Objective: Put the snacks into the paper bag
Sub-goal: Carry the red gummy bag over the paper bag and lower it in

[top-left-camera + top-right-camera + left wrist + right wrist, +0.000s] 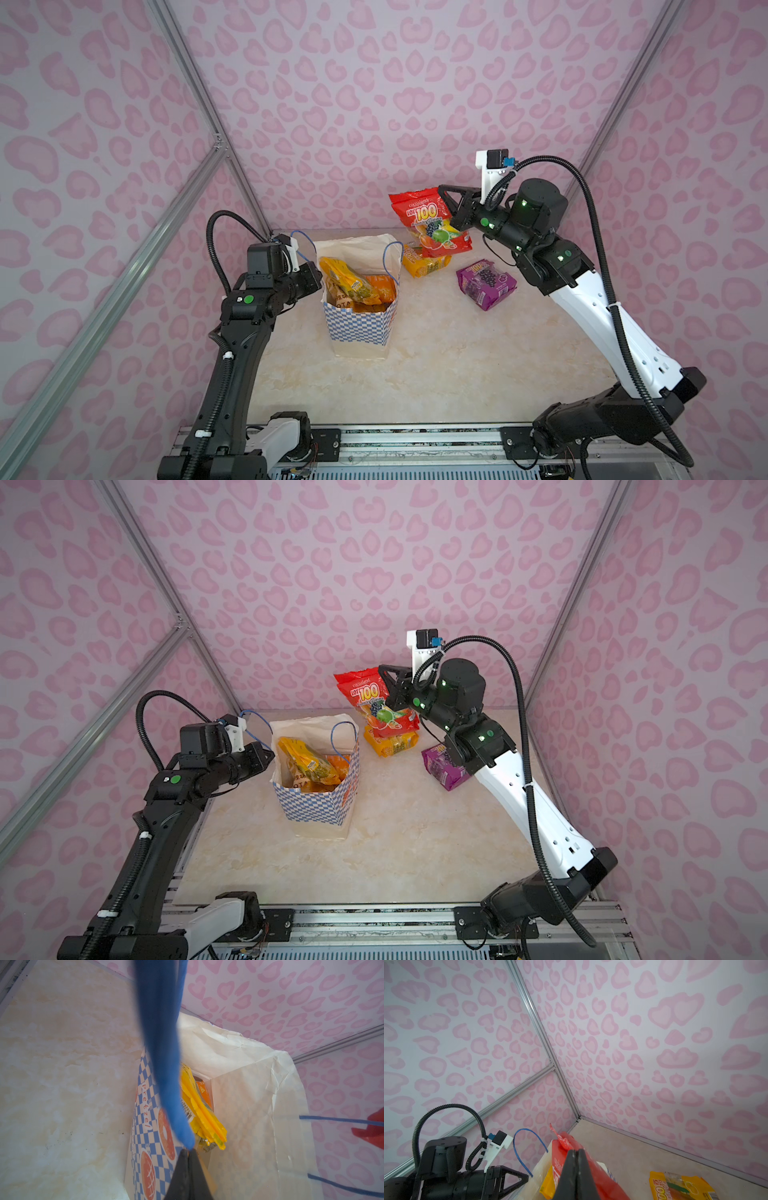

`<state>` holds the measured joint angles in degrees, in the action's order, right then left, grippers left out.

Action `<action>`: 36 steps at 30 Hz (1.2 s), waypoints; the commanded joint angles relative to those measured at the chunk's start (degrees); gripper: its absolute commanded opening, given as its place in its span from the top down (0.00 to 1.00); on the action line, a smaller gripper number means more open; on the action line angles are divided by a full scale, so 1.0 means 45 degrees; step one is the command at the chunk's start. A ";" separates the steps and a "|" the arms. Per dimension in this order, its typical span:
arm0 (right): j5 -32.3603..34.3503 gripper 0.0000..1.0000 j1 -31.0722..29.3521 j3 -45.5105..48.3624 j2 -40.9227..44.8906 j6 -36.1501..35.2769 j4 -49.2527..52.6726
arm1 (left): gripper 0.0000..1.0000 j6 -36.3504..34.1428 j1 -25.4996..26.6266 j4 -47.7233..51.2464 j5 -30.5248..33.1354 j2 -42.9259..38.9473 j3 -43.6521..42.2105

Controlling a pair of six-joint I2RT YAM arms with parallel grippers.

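The paper bag (359, 332) (311, 808) stands open left of the table's middle. A yellow packet (347, 280) and an orange packet (382, 289) stick up inside it. My left gripper (319, 277) (188, 1150) is shut on the bag's left rim, where a blue cord handle (162, 1064) is attached. My right gripper (445, 196) (576, 1150) is shut on the top edge of a red snack packet (432, 224) (374, 706) (593, 1174). That packet hangs above the table, right of and behind the bag. A yellow-orange packet (424, 262) (681, 1187) and a purple packet (486, 283) lie on the table.
The marble-look table (457, 365) is boxed in by pink heart-print walls with aluminium posts (199, 95). A metal rail (415, 440) carrying both arm bases runs along the front edge. The bag's second blue handle (392, 259) arches over its right rim.
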<state>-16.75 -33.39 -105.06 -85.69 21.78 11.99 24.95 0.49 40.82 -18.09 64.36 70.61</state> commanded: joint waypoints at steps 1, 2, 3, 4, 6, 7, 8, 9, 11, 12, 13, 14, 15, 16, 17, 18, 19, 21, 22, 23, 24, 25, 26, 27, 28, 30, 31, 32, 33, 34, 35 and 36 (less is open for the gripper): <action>-0.0083 1.00 -0.0384 -0.1753 -0.1049 -0.0343 -0.0455 | 0.94 -0.0139 0.0008 0.0030 -0.0082 -0.0024 -0.0063; -0.0083 1.00 -0.0558 -0.2490 -0.1485 -0.0368 -0.0370 | 0.94 -0.0134 0.0008 0.0026 -0.0110 -0.0024 -0.0066; -0.0133 1.00 -0.0704 -0.3107 -0.1892 -0.0385 -0.0279 | 0.94 -0.0134 0.0008 0.0012 -0.0131 -0.0019 -0.0081; -0.0186 1.00 -0.0891 -0.3853 -0.2362 -0.0421 -0.0106 | 0.94 -0.0124 0.0008 -0.0002 -0.0150 -0.0041 -0.0082; -0.0282 1.00 -0.1207 -0.5256 -0.3292 -0.0533 0.0260 | 0.94 -0.0095 0.0008 -0.0021 -0.0175 -0.0068 -0.0066; -0.0336 1.00 -0.1350 -0.5853 -0.3700 -0.0553 0.0401 | 0.94 -0.0078 0.0008 -0.0028 -0.0197 -0.0066 -0.0066; -0.0409 1.00 -0.1496 -0.6510 -0.4151 -0.0556 0.0529 | 0.94 -0.0075 0.0008 -0.0029 -0.0219 -0.0082 -0.0066; -0.0479 1.00 -0.1595 -0.7020 -0.4497 -0.0521 0.0619 | 0.94 -0.0055 0.0008 -0.0040 -0.0234 -0.0085 -0.0037; -0.0730 1.00 -0.1786 -0.7950 -0.5278 -0.0302 0.0687 | 0.94 -0.0056 0.0008 -0.0059 -0.0258 -0.0093 -0.0046; -0.0805 1.00 -0.1883 -0.8182 -0.5528 -0.0234 0.0661 | 0.94 -0.0046 0.0008 -0.0063 -0.0241 -0.0102 -0.0046; -0.0808 1.00 -0.1999 -0.8289 -0.5746 -0.0185 0.0576 | 0.94 -0.0036 0.0003 -0.0050 -0.0239 -0.0121 -0.0046; -0.0842 1.00 -0.2095 -0.8277 -0.5951 -0.0127 0.0470 | 0.94 -0.0022 0.0008 -0.0063 -0.0256 -0.0132 -0.0046; -0.0909 1.00 -0.2158 -0.8261 -0.6139 -0.0062 0.0391 | 0.94 -0.0013 0.0008 -0.0076 -0.0258 -0.0154 -0.0046; -0.1043 1.00 -0.2199 -0.8239 -0.6361 0.0044 0.0299 | 0.94 0.0002 0.0008 -0.0093 -0.0275 -0.0161 -0.0061; -0.1134 1.00 -0.2241 -0.8217 -0.6605 0.0114 0.0278 | 0.94 0.0007 0.0008 -0.0090 -0.0278 -0.0180 -0.0056; -0.1186 1.00 -0.2266 -0.8181 -0.6800 0.0163 0.0266 | 0.94 0.0022 0.0008 -0.0102 -0.0278 -0.0181 -0.0062; -0.1264 1.00 -0.2278 -0.8080 -0.7008 0.0240 0.0215 | 0.94 0.0022 0.0008 -0.0073 -0.0295 -0.0200 -0.0047; -0.1368 1.00 -0.2283 -0.7771 -0.7305 0.0420 -0.0145 | 0.94 0.0007 0.0008 -0.0050 -0.0279 -0.0256 -0.0046; -0.1398 1.00 -0.2287 -0.7602 -0.7509 0.0487 -0.0337 | 0.94 0.0003 0.0008 -0.0044 -0.0258 -0.0293 -0.0046; -0.1333 1.00 -0.2298 -0.7568 -0.7682 0.0474 -0.0360 | 0.94 0.0004 0.0008 -0.0014 -0.0241 -0.0320 -0.0046; -0.1263 1.00 -0.2307 -0.7572 -0.7895 0.0487 -0.0306 | 0.94 0.0003 0.0008 -0.0010 -0.0239 -0.0346 -0.0063; -0.1212 1.00 -0.2310 -0.7572 -0.8080 0.0467 -0.0236 | 0.94 0.0003 0.0007 -0.0008 -0.0219 -0.0387 -0.0066; -0.1139 1.00 -0.2307 -0.7553 -0.8214 0.0410 -0.0143 | 0.94 0.0022 0.0008 0.0008 -0.0202 -0.0414 -0.0066; -0.1037 1.00 -0.2317 -0.7439 -0.8324 0.0307 -0.0088 | 0.94 0.0004 0.0008 0.0030 -0.0147 -0.0462 -0.0066; -0.0945 1.00 -0.2327 -0.7210 -0.8359 0.0234 -0.0132 | 0.94 0.0003 0.0008 0.0050 -0.0089 -0.0502 -0.0066; -0.0757 1.00 -0.2344 -0.6574 -0.8324 0.0107 -0.0410 | 0.94 -0.0036 0.0008 0.0058 -0.0009 -0.0549 -0.0056; -0.0669 1.00 -0.2337 -0.6251 -0.8285 0.0046 -0.0592 | 0.94 -0.0052 0.0008 0.0059 -0.0004 -0.0533 -0.0046; -0.0616 1.00 -0.2346 -0.5981 -0.8262 0.0022 -0.0730 | 0.94 -0.0056 0.0008 0.0089 -0.0004 -0.0504 -0.0027; -0.0575 1.00 -0.2346 -0.5789 -0.8282 0.0015 -0.0796 | 0.93 -0.0056 0.0008 0.0080 -0.0020 -0.0481 -0.0010; -0.0540 1.00 -0.2355 -0.5593 -0.8301 -0.0016 -0.0864 | 0.94 -0.0056 0.0008 0.0089 -0.0024 -0.0426 -0.0007; -0.0489 1.00 -0.2393 -0.5330 -0.8273 -0.0108 -0.0964 | 0.94 -0.0053 0.0008 0.0089 -0.0043 -0.0393 0.0027; -0.0383 1.00 -0.2441 -0.5041 -0.8228 -0.0230 -0.1079 | 0.93 -0.0037 0.0008 0.0064 -0.0043 -0.0348 0.0032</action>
<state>-19.38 -44.01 -129.58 -123.09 22.55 13.93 25.08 0.49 40.80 -18.57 62.46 70.35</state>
